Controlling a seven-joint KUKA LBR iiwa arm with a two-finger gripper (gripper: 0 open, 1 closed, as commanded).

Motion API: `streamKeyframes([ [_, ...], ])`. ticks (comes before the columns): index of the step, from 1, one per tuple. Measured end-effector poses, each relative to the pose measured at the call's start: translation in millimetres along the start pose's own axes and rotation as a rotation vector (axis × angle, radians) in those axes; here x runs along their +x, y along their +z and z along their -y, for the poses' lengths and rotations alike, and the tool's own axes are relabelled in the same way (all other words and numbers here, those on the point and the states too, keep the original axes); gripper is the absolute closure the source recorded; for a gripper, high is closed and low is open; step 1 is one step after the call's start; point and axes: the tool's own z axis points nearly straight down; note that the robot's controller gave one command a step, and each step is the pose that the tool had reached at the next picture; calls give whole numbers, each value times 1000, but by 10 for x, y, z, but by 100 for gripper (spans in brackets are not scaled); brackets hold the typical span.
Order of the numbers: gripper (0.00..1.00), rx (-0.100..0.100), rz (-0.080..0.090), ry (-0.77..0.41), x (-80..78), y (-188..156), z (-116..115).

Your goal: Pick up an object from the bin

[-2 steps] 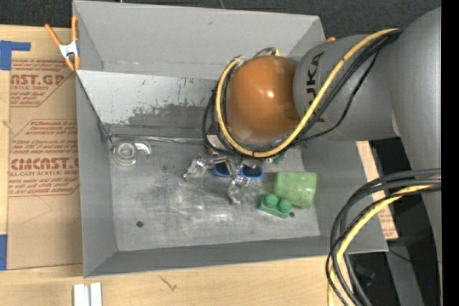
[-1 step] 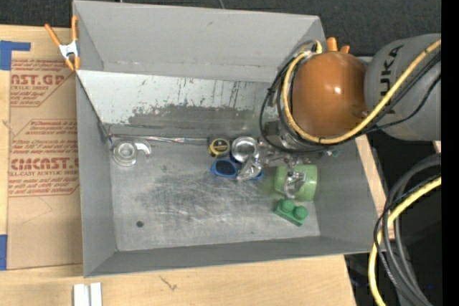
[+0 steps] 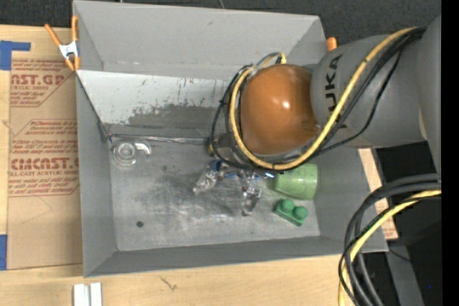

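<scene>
- The gripper [image 3: 225, 195] hangs low over bare floor right of the middle of the bin [image 3: 179, 32], its two fingers spread apart with nothing between them
- A pale green cylinder [image 3: 297, 181] lies on its side just beside it, toward the arm
- A dark green block [image 3: 290, 211] sits near that cylinder, toward the front wall
- A clear cup [image 3: 127, 153] lies well apart, at the left wall

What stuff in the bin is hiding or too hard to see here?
1. Pale green cylinder: in the camera view, the arm's cables hide its upper left edge.
2. Floor of the bin under the arm's orange cover: hidden by the arm.
3. Clear plastic thing at the left: see-through, so its kind is unclear.
4. Small dark green block: too small to tell its exact shape.
</scene>
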Motion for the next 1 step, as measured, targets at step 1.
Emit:
streamKeyframes([
  [1, 0, 8, -6, -183, -511, 322, -297],
])
